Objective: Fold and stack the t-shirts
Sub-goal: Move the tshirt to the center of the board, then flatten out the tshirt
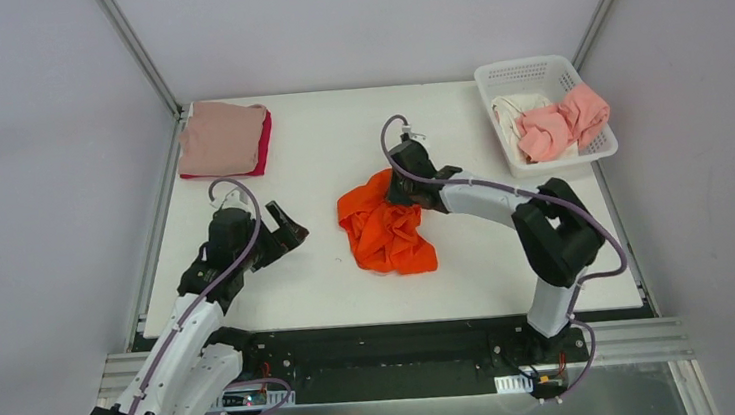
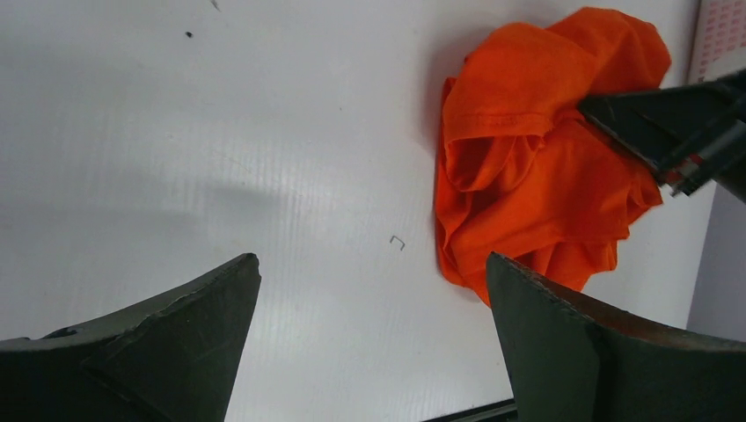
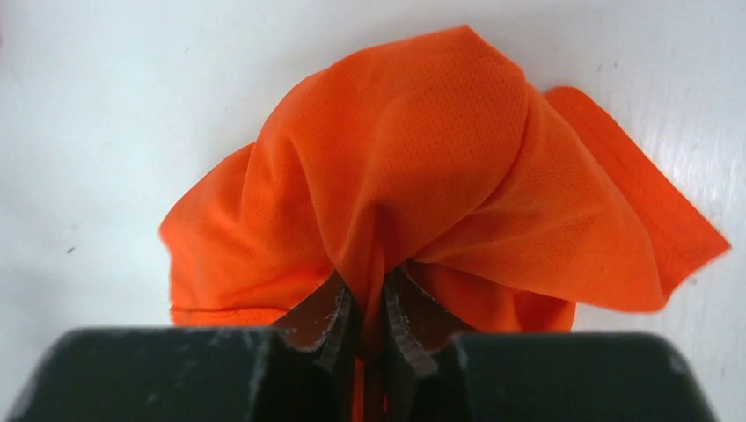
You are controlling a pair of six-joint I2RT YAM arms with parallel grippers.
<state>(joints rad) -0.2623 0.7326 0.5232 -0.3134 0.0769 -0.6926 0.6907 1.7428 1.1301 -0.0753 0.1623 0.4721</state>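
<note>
Right end effector (image 3: 369,297) pinching orange t-shirt (image 3: 422,167), left end effector (image 2: 372,259) spread, basket (image 1: 527,65) holding pink shirt (image 1: 567,120), white shirt (image 1: 511,113).

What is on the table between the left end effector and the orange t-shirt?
Nothing: only bare white table separates the open left end effector from the orange t-shirt, as the top and left wrist views show.

An orange t-shirt (image 3: 422,158) of finely perforated matt cloth is lying on a smooth, faintly sheened white table (image 1: 336,120); the matt black fingers (image 2: 176,343) of the left gripper (image 2: 371,264) are showing scuffs; a basket (image 1: 530,71) is showing white plastic lattice.
</note>
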